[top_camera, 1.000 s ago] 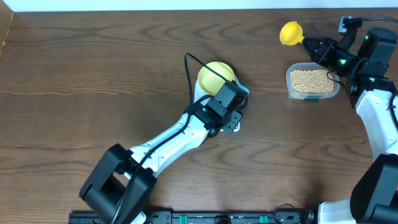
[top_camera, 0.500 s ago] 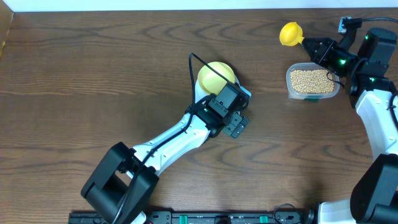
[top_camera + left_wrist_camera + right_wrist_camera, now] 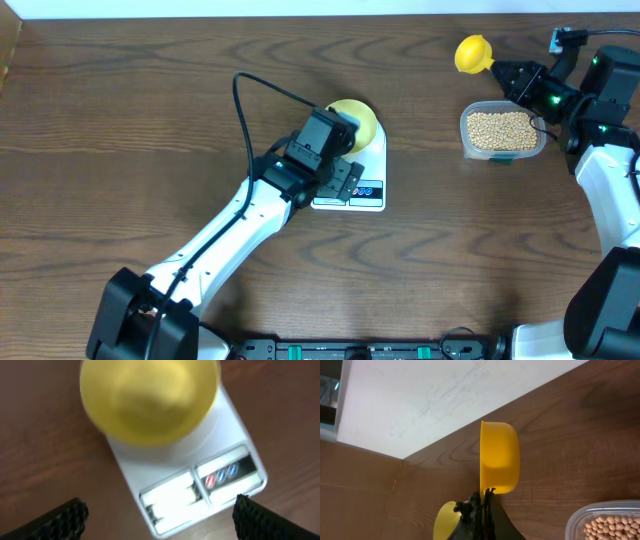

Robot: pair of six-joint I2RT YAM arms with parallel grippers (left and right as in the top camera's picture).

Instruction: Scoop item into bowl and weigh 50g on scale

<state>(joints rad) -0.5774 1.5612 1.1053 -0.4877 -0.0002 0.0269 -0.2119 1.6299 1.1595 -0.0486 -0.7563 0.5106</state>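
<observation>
I count 1 small round pale-yellow bowl [image 3: 150, 400] sitting on 1 white rectangular digital scale [image 3: 190, 475]. The left gripper [image 3: 159, 507] is released wide over the scale's front. The right gripper [image 3: 480, 510] is clenched on 1 bright yellow plastic scoop [image 3: 470, 53]. The tan round grains [image 3: 500, 127] sit in 1 clear plastic tub [image 3: 466, 143].

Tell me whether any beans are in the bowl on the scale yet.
No: in the left wrist view the bowl on the scale shows only bare yellow inside.

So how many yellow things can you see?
2. A bowl sits on the scale mid-table; a scoop is held by the right tool at the far right.
</observation>
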